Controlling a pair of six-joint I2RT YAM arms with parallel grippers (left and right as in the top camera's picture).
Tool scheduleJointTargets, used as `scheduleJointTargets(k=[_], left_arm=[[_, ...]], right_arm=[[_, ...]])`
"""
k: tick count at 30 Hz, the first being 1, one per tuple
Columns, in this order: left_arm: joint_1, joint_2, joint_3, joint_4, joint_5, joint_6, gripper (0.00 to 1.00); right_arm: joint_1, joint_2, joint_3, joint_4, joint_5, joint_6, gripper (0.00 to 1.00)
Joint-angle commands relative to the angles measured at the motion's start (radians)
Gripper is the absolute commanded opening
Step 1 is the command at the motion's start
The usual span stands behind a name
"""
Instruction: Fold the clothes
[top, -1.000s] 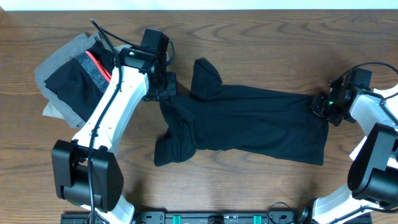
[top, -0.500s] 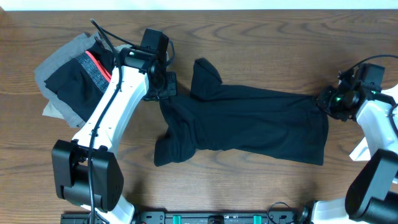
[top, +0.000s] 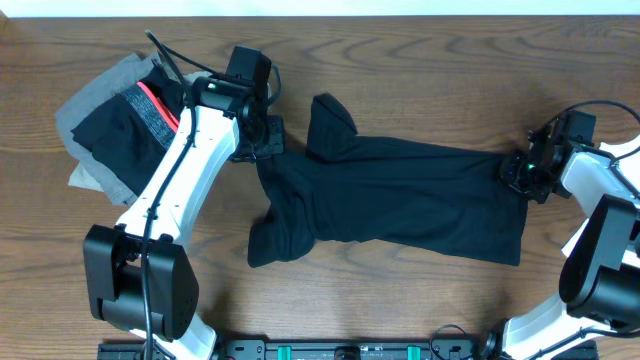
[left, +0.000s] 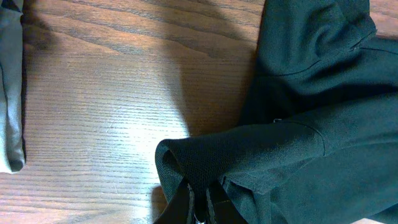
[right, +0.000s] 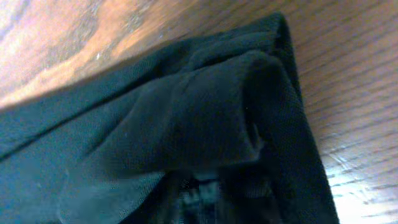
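A large black T-shirt (top: 400, 205) lies stretched lengthways across the middle of the wooden table, bunched at its left end. My left gripper (top: 262, 148) is shut on the shirt's upper left edge; in the left wrist view the fingers (left: 200, 202) pinch a fold of black fabric (left: 298, 124). My right gripper (top: 520, 172) is closing on the shirt's upper right corner; in the right wrist view the fingers (right: 199, 190) are buried in a rolled bunch of black cloth (right: 205, 118).
A pile of other clothes (top: 115, 125), grey, tan and black with a red band, lies at the far left, beside the left arm. Its grey edge shows in the left wrist view (left: 11, 93). Bare wood (top: 430, 80) lies behind the shirt.
My right gripper swung a little right and up half a second ago, then came back to where it was. The shirt and the left arm have not moved.
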Motion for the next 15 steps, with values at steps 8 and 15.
scheduleJointTargets(k=[8,15], left_arm=[[0.002,-0.007,-0.002,-0.003,-0.008,0.009,0.06],[0.002,-0.007,-0.002,-0.001,-0.008,0.009,0.06]], right_arm=[[0.004,-0.028,-0.002,0.037,-0.072,-0.008,0.01],[0.007,-0.159,-0.002,0.013,-0.075,-0.048,0.01]])
